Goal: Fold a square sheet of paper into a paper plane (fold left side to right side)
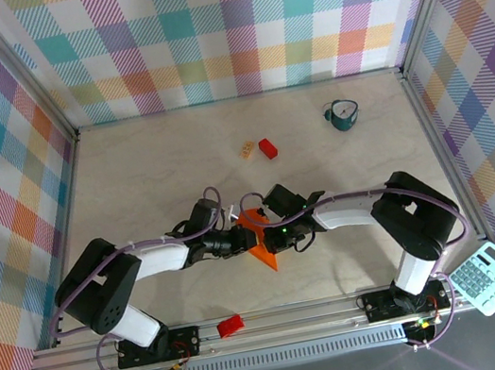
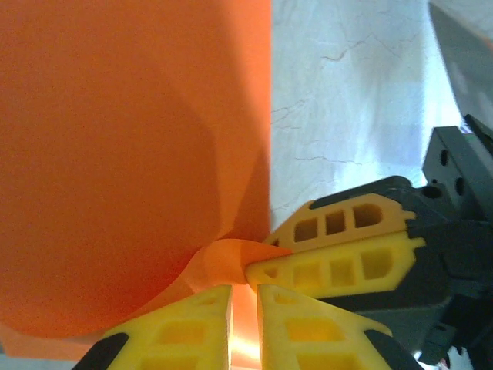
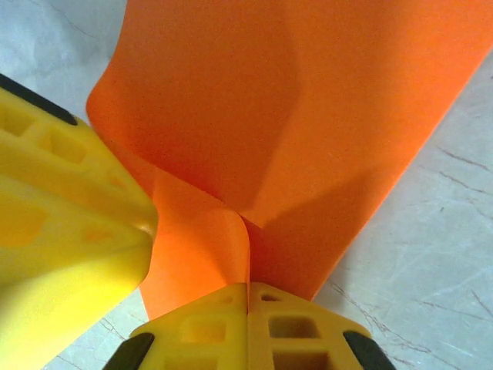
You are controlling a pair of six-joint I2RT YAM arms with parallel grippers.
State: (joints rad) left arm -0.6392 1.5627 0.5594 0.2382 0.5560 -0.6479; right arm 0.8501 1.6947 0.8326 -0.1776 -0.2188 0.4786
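Pinching the thin bright orange sheet of paper (image 1: 270,256), the right gripper meets the left gripper (image 1: 241,240) near the pale table's (image 1: 176,159) near edge. Only the right gripper's jaws are closed on it.

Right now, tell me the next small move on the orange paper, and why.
Probably ease the pinched flap down toward the right and flatten it: the right gripper pinches the sheet of paper at one curled spot, not yet creased against the table.

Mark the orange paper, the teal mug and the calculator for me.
square sheet of paper (image 3: 293,131), right wrist view, its flat middle.
teal mug (image 1: 344,115), top external view, its opening.
calculator (image 1: 487,278), top external view, its keypad.
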